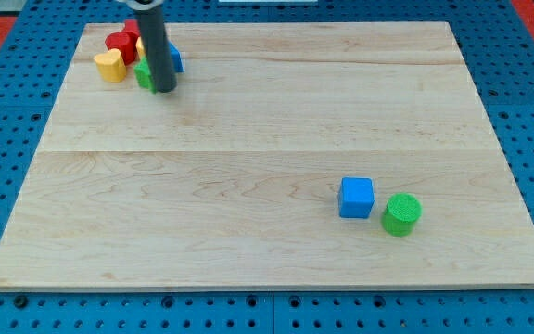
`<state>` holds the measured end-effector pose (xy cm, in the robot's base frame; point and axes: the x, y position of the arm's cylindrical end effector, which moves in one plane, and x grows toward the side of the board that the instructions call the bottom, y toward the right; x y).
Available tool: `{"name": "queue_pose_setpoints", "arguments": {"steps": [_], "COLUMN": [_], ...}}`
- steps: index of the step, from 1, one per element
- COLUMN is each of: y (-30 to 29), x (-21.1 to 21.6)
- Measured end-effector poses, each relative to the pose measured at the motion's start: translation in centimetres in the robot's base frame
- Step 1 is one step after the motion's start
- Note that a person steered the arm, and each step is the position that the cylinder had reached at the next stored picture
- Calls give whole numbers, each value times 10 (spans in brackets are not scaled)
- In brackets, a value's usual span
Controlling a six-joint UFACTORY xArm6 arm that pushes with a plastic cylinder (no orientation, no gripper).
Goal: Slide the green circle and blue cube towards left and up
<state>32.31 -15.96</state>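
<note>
Two target blocks sit close together at the worktop's (248,139) lower right — the blue cube (356,198) and, just to its right, the green circle (401,214). My tip (163,90) rests well apart at the view's top left, amid a cluster of red (120,44), yellow (110,66), green (144,74) and blue (174,58) blocks; there is no hand to open or close. Best approach, I judge: circle round to the lower right of the green circle, then push diagonally up-left so both travel together.

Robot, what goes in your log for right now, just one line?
my tip: top left, amid block cluster | blue cube: lower right, untouched | green circle: beside its right | slide: not begun
</note>
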Motion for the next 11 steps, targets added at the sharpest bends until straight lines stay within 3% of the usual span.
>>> {"name": "queue_pose_setpoints", "arguments": {"steps": [1, 2, 3, 5, 6, 8, 11], "y": [-17, 24, 110, 368, 454, 459, 352], "x": [-8, 42, 60, 74, 119, 239, 237]}}
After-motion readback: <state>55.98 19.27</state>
